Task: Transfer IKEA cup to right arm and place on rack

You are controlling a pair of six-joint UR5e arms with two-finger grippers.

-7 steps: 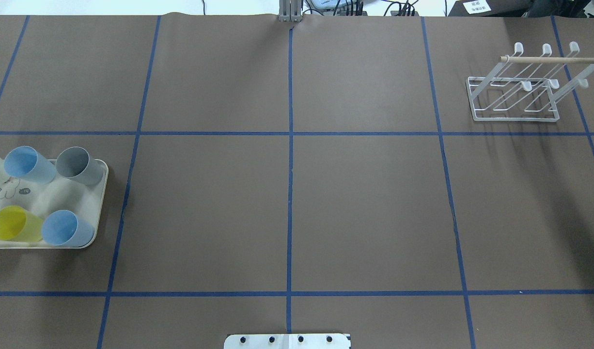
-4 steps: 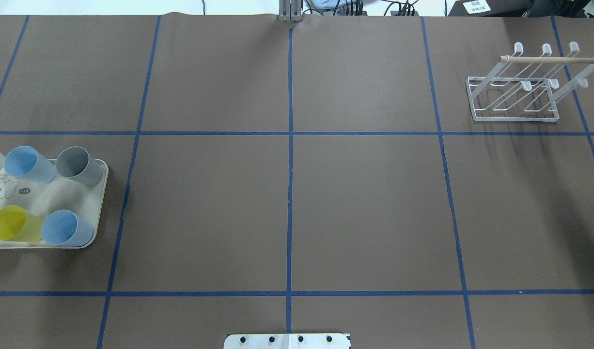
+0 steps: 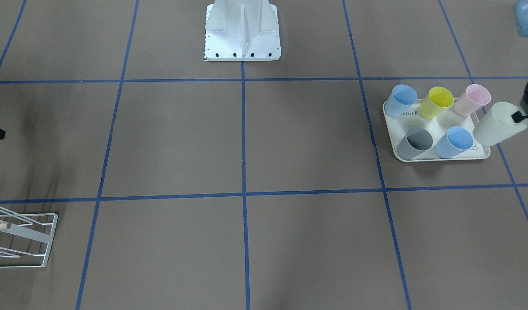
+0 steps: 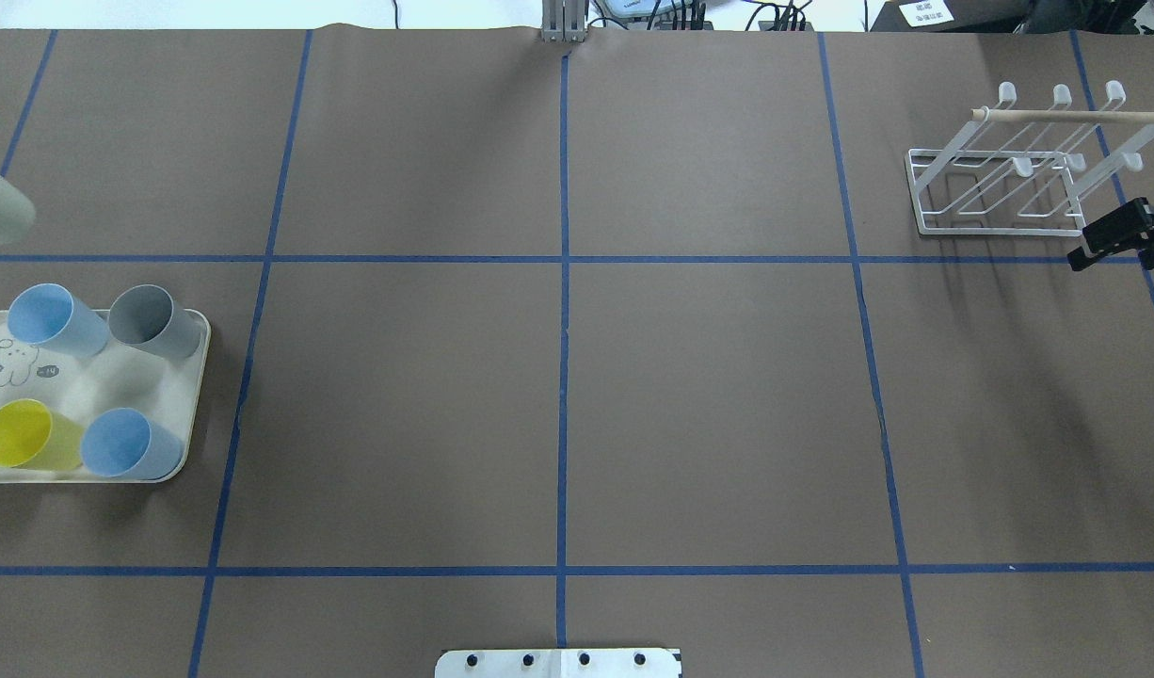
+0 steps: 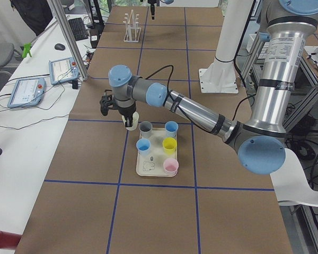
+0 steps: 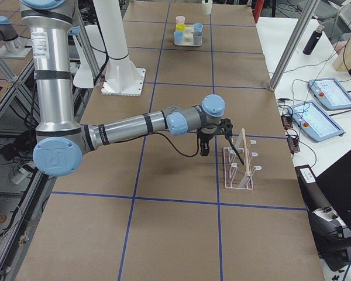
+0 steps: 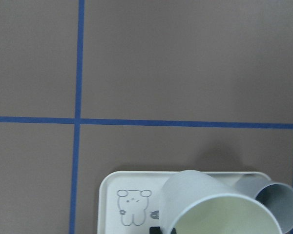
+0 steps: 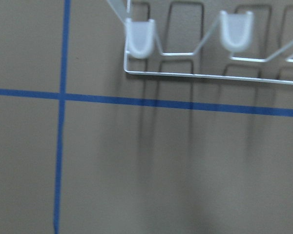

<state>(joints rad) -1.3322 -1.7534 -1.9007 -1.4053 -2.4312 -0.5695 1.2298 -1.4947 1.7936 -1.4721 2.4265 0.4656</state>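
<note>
- Cream plastic is what you are after: the cup (image 3: 496,125) hangs in the air, mouth up, over the outer edge of the tray (image 3: 436,157) and touches neither the tray nor the table.
- Your left gripper (image 3: 519,115) holds it, jaws clamped on the cup's rim.
- Five other cups stand on the tray: two blue, one grey, one yellow, one pink.
- Your right gripper (image 4: 1118,237) hovers just beside the rack (image 4: 1066,116) at the table's other end, jaws apart.
</note>
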